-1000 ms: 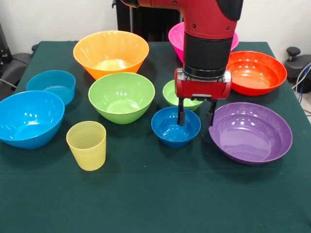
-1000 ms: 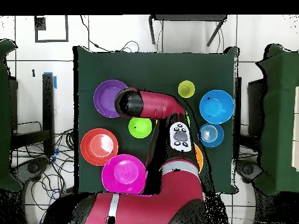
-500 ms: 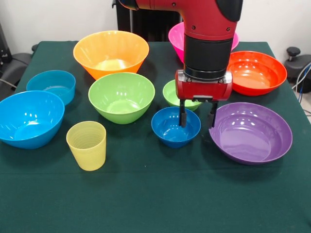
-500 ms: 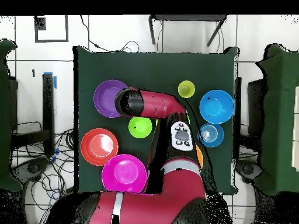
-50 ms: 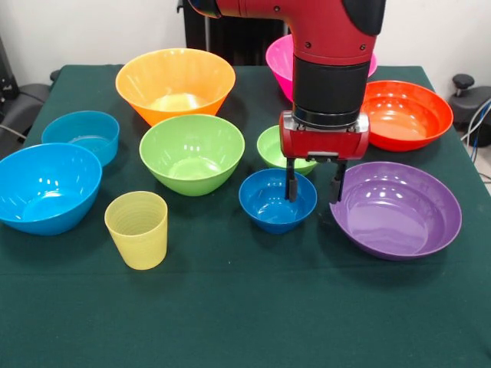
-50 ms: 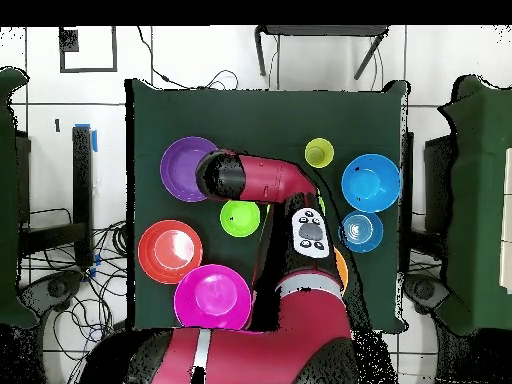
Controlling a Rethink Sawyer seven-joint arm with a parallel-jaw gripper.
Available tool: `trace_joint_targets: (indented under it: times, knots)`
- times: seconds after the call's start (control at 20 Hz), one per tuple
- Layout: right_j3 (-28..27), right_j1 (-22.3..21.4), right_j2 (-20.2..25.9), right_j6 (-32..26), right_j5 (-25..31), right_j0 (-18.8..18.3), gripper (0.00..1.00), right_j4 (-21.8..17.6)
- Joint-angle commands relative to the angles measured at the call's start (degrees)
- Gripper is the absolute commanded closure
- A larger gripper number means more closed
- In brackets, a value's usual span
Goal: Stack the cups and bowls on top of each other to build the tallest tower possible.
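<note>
My gripper (image 5: 313,188) hangs open over the right rim of a small dark-blue bowl (image 5: 268,203). One finger is above the bowl and the other is outside, next to the purple bowl (image 5: 395,208). A small lime bowl (image 5: 268,147) sits just behind it. The yellow ribbed cup (image 5: 137,228) stands upright at the front left. A lime-green bowl (image 5: 192,152), an orange bowl (image 5: 175,83), a large blue bowl (image 5: 46,186), a light-blue bowl (image 5: 81,134), a pink bowl (image 5: 276,57) and a red-orange bowl (image 5: 403,113) each sit singly. No tower shows. In the overhead view the arm (image 6: 262,182) hides the gripper.
A dark green cloth (image 5: 245,307) covers the table, with bare room along its front edge. Overhead, the purple bowl (image 6: 183,165), the cup (image 6: 319,152) and the large blue bowl (image 6: 370,182) lie furthest from the base. Chairs and cables surround the table.
The gripper has drifted a few pixels to the right in the front view and stays open. No bowl and no cup has moved.
</note>
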Motion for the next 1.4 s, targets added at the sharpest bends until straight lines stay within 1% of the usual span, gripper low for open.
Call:
trace_joint_targets:
  times: [0.05, 0.25, 0.7, 1.05, 1.4]
  knots:
    - [-2.4, 4.2, 5.7, 0.1, 1.4, 0.0, 0.00, -3.5]
    - [-2.7, 4.1, 5.2, 0.0, 1.5, 0.1, 0.00, -3.7]
    - [-3.3, 2.2, 5.9, -2.4, 5.3, -1.4, 0.00, -3.5]
    - [-3.3, 2.8, 6.6, -2.6, 4.7, -1.9, 0.00, -3.5]
    - [-4.0, 4.5, 6.1, -0.9, 3.1, -0.4, 0.00, -3.5]
